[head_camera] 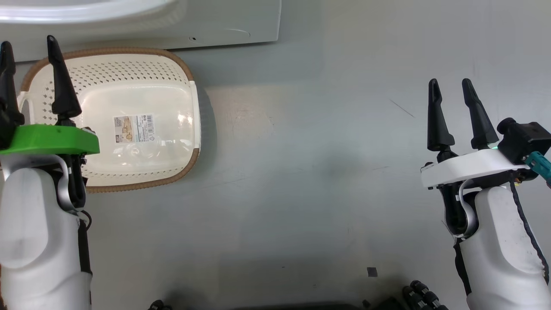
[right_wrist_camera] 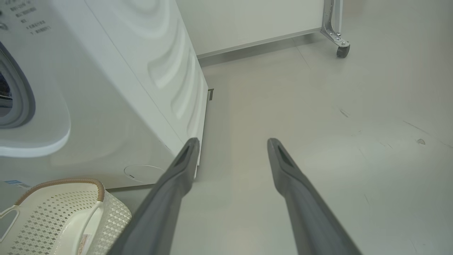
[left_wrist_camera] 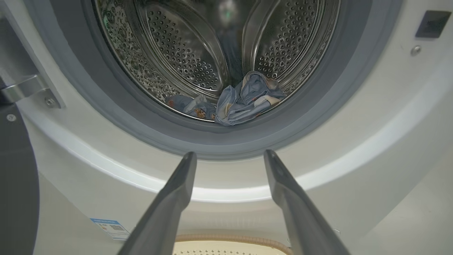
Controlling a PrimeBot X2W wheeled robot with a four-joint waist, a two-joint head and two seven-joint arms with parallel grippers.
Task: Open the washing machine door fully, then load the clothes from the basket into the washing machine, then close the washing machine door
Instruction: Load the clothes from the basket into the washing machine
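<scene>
Washing machine: the big white boxy front-loading washing machine (right_wrist_camera: 116, 88) stands on the grey floor (head_camera: 301, 172). Its round mouth, ringed with grey rubber, is uncovered.
Door: a dark edge of the door (left_wrist_camera: 16, 184) shows beside a metal hinge (left_wrist_camera: 24, 90) at the side of the mouth. It is swung off the opening.
Clothes: the soft light blue clothes (left_wrist_camera: 244, 99) with small orange-brown prints lie at the bottom of the perforated steel drum (left_wrist_camera: 177, 53), near its front.
Basket: the small cream-white plastic basket (head_camera: 129, 69) with perforated sides and a brown rim sits on the floor just before the machine. Inside is a label sticker (head_camera: 133, 128) on its bottom.
Left gripper: the left gripper (head_camera: 28, 43) hangs over the basket's left part and points at the lower rim of the mouth. Its two dark fingers are spread apart and hold nothing.
Right gripper: the right gripper (head_camera: 450, 82) is well apart to the right, over bare floor. Its fingers are also spread and hold nothing.
Round flap: a round flap (right_wrist_camera: 143, 173) sits low on the machine's front, near the basket.
</scene>
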